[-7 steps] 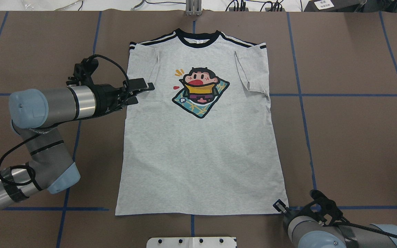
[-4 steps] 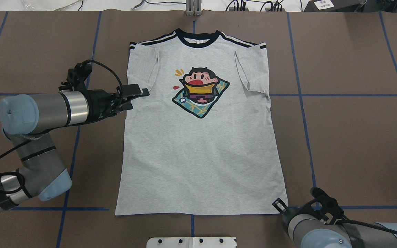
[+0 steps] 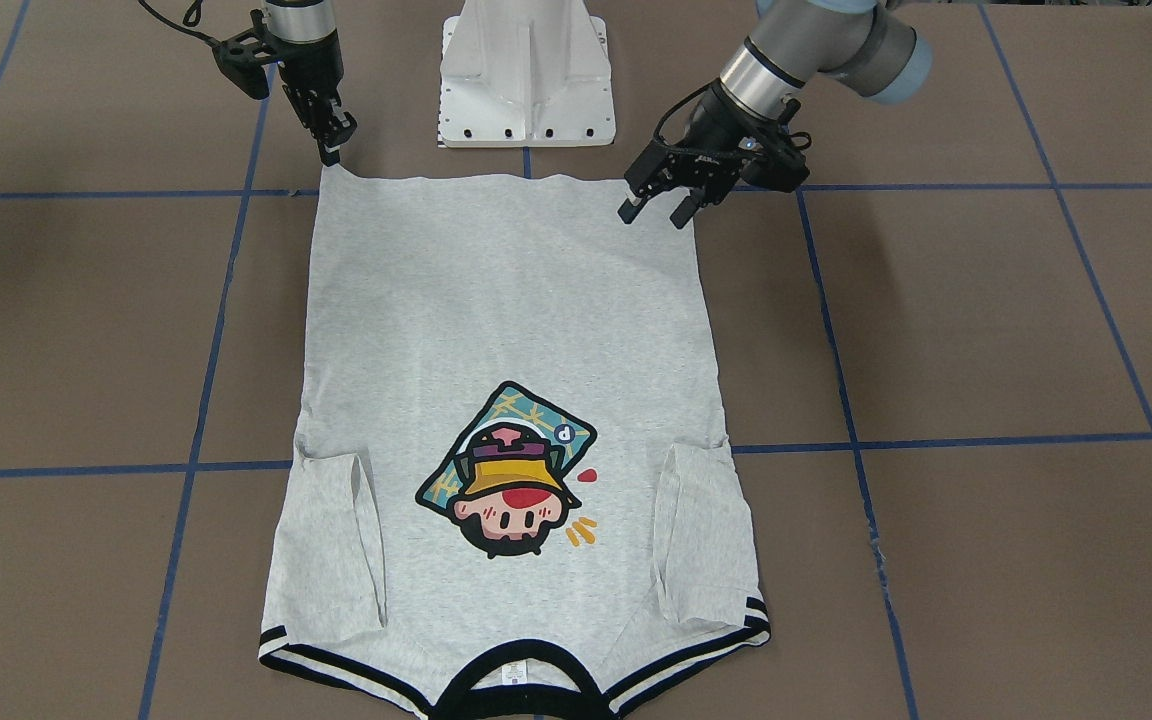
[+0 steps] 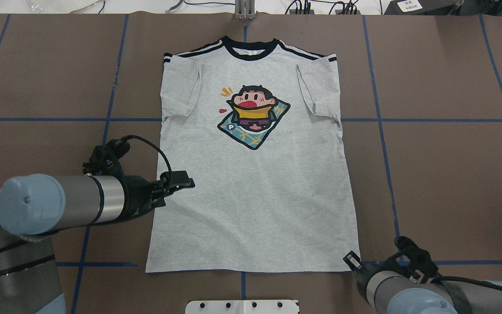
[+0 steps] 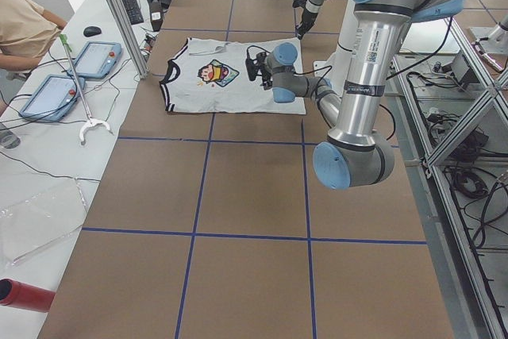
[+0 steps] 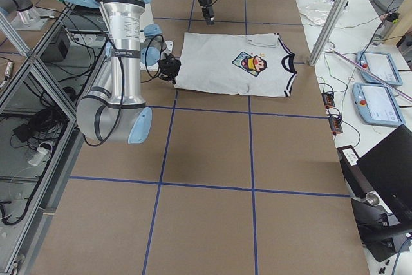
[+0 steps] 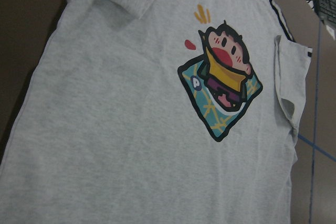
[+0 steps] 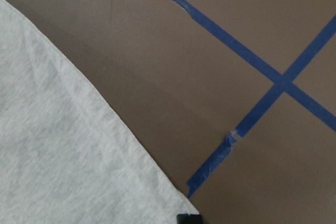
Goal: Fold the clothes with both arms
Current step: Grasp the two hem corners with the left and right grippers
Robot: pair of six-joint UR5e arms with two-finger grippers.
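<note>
Fingers spread, the left gripper [image 3: 652, 214] hovers over the flat T-shirt [image 4: 251, 196] edge, likely seeking a hem corner as the right gripper [image 3: 330, 150] has, that one now shut.

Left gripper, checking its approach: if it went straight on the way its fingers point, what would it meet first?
Probably the light heather-grey T-shirt: the black two-finger left gripper slants down over its side edge, toward plain fabric short of the cartoon print. Its height is unclear.

T-shirt [image 4: 255, 196]: soft matt heathered knit cloth, smooth flat print.
Counter [image 4: 451, 174]: matt brown paper covering, blue tape lines [image 8: 252, 59].
Left arm [image 4: 81, 205]: brushed metal tube, smooth plastic cap.
Left claw [image 3: 652, 217]: matt black finish.
</note>
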